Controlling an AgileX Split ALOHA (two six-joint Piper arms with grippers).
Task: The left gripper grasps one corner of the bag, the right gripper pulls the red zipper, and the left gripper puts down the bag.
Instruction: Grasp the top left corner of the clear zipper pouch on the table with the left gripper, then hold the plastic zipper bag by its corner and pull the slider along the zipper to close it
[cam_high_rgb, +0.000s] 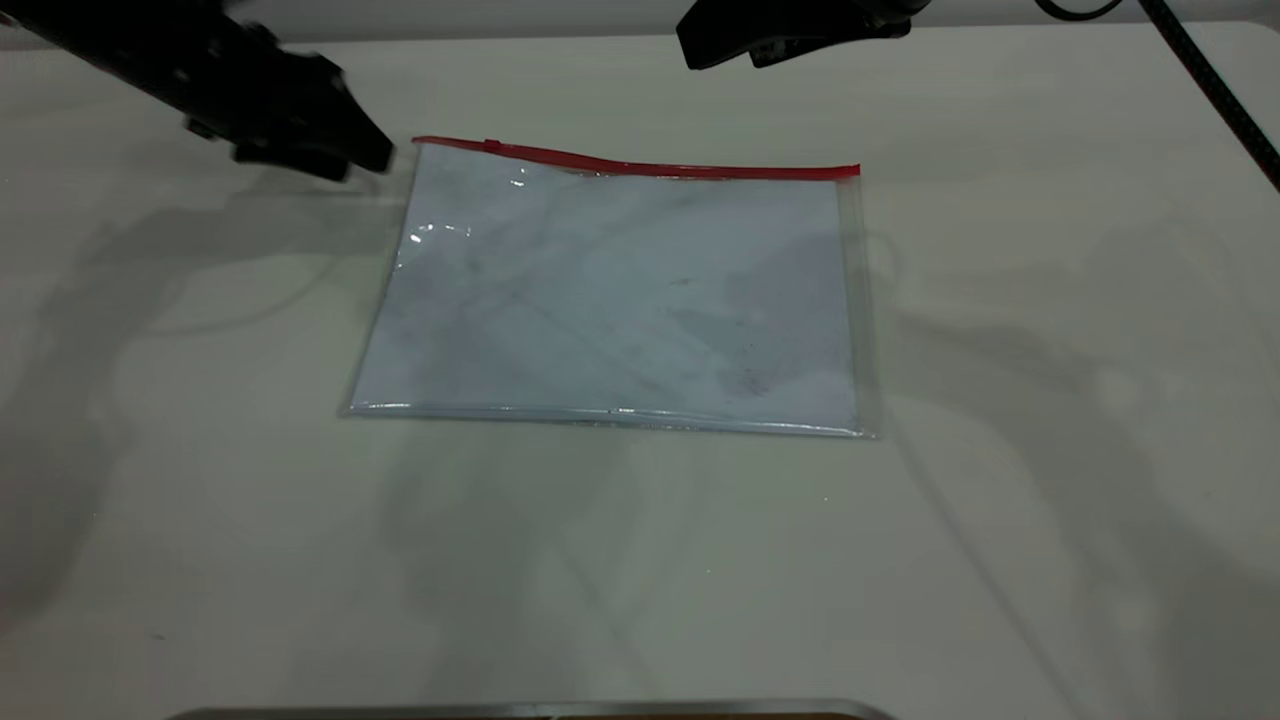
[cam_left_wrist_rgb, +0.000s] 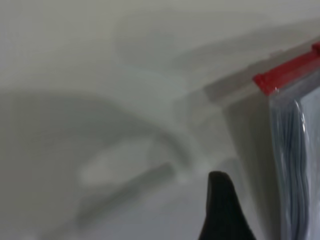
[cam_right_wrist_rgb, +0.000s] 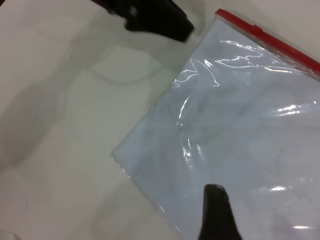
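Note:
The bag (cam_high_rgb: 610, 300) lies flat on the white table, a clear pouch with white paper inside. The red zipper (cam_high_rgb: 640, 165) runs along its far edge, with the slider tab (cam_high_rgb: 492, 146) near the left end. My left gripper (cam_high_rgb: 350, 160) hovers just left of the bag's far left corner, apart from it. In the left wrist view this gripper (cam_left_wrist_rgb: 222, 210) sits beside the bag (cam_left_wrist_rgb: 300, 150) and the zipper end (cam_left_wrist_rgb: 285, 75). My right gripper (cam_high_rgb: 720, 50) is raised behind the bag's far edge. In the right wrist view it (cam_right_wrist_rgb: 217, 210) hangs over the bag (cam_right_wrist_rgb: 240, 130).
A thick black cable (cam_high_rgb: 1220, 90) crosses the far right corner. A grey metal edge (cam_high_rgb: 530, 710) lies along the table's front. The left gripper (cam_right_wrist_rgb: 160, 20) also shows in the right wrist view, near the zipper (cam_right_wrist_rgb: 270, 42).

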